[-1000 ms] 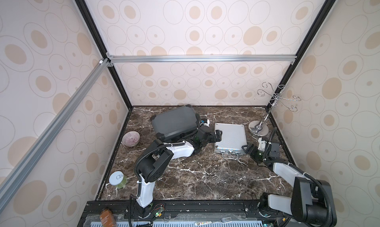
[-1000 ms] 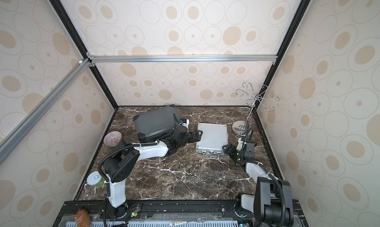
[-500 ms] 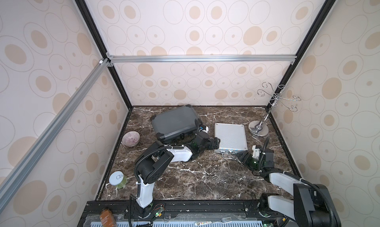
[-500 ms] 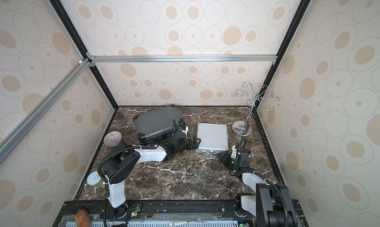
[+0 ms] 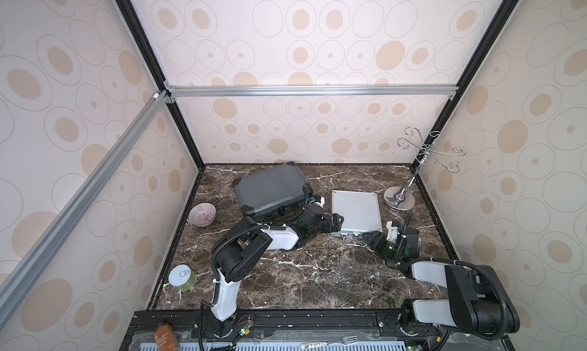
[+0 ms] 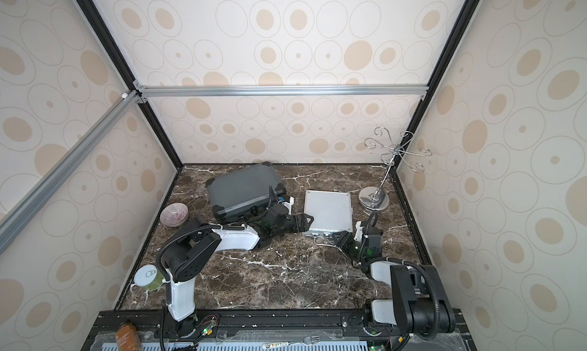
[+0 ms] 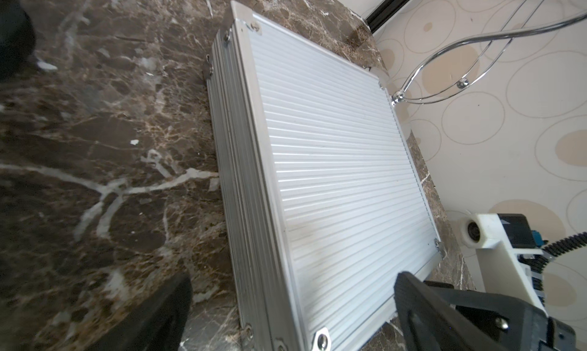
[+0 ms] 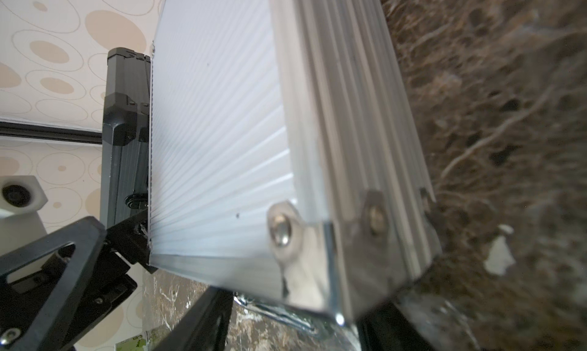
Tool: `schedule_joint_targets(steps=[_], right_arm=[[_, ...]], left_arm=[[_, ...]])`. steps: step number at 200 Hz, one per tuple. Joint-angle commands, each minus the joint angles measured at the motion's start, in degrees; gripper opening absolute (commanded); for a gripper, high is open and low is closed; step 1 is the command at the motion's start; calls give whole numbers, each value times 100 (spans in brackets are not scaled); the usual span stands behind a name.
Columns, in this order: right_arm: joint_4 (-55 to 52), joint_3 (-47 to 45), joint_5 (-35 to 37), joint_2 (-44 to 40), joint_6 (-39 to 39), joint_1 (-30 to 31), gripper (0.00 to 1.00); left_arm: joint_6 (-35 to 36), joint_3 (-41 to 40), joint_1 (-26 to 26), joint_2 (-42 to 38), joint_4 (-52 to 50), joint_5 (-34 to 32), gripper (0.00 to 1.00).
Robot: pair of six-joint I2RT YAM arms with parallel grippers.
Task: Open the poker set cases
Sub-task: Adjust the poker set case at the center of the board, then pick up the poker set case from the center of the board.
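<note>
Centrally, silver case [image 5: 355,209] between grey case [image 5: 270,187] and chrome stand [image 5: 399,200], left tool [image 5: 337,221] spread at its corner, right tool [image 5: 368,236] state unclear.

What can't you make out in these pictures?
- Silver case latches: top views, too small; left gripper and right gripper crowd them.
- Grey case front: top views, left arm covers part.
- Right gripper's grip: right wrist view, jaws cut off at the edge, blurred.
- Insides of both cases: lids shut.
</note>
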Motion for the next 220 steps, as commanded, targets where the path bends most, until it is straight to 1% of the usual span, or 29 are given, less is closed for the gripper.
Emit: schedule_joint_targets(steps=[1,43,85,116,133,150,220], right_arm=[[515,-101,-79,286,338,54,62],[1225,-177,-253,676,689,78,61],[1350,-173,-278,677,860,98,58],[1379,-194,-271,559,922,96,57],[1356,-186,-288,522,944,100,56],[1256,-168,-292,520,937,92,53],[1445,-264,-295,687,1041,99,46]], left_arm=[[-95,330,-22,190,63,144,100],[-95,674,-23,463,19,213,100],[5,1083,-22,648,-160,194,100],[27,1117,-14,609,-177,115,100],[9,1046,-11,536,-173,72,100],[-14,897,-10,405,-112,-4,100],[-392,-68,-8,-254,414,-263,100]])
